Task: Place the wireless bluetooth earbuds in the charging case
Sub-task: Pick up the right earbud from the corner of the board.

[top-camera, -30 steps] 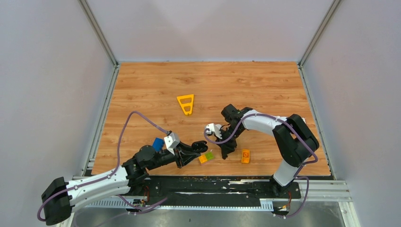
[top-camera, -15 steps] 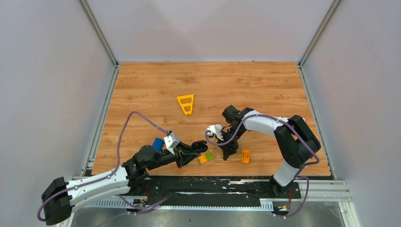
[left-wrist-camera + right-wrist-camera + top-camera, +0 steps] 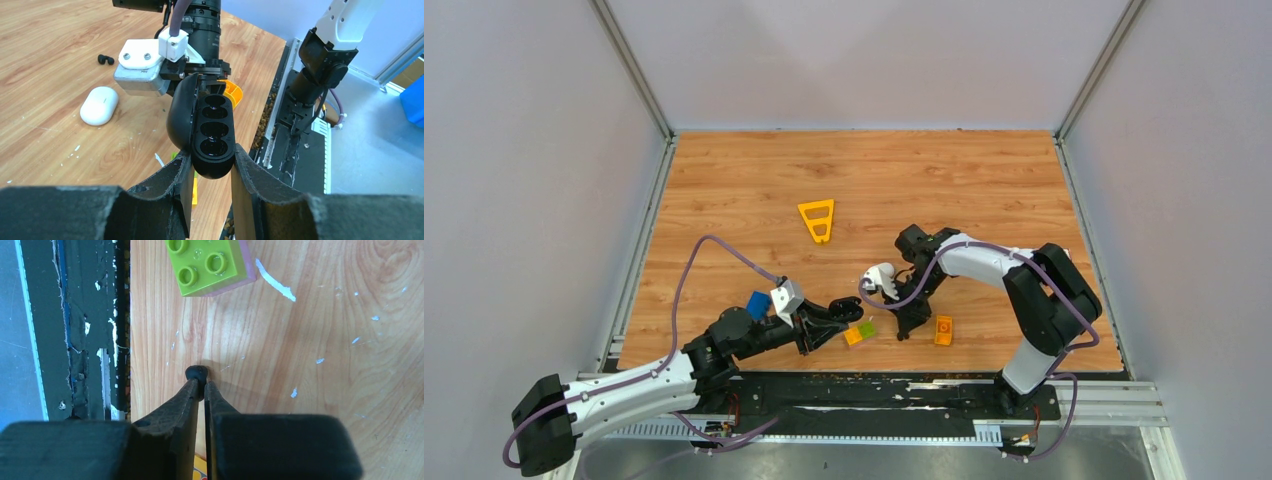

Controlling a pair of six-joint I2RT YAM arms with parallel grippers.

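Nothing's seated yet imo: left gripper is clamped on the open black charging case, wells looking empty, right gripper pinches 1 black earbud down by the table, 2 more buds lie loose.

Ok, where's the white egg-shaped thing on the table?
Find the wooden table in the left wrist view, then the right arm's boxy white wrist block. Just below-left lies the white egg-shaped thing: smooth, rounded, lying alone on the wood, not boxy.

The green brick stands ahead of the right gripper (black rail close alongside); bare table opposite.
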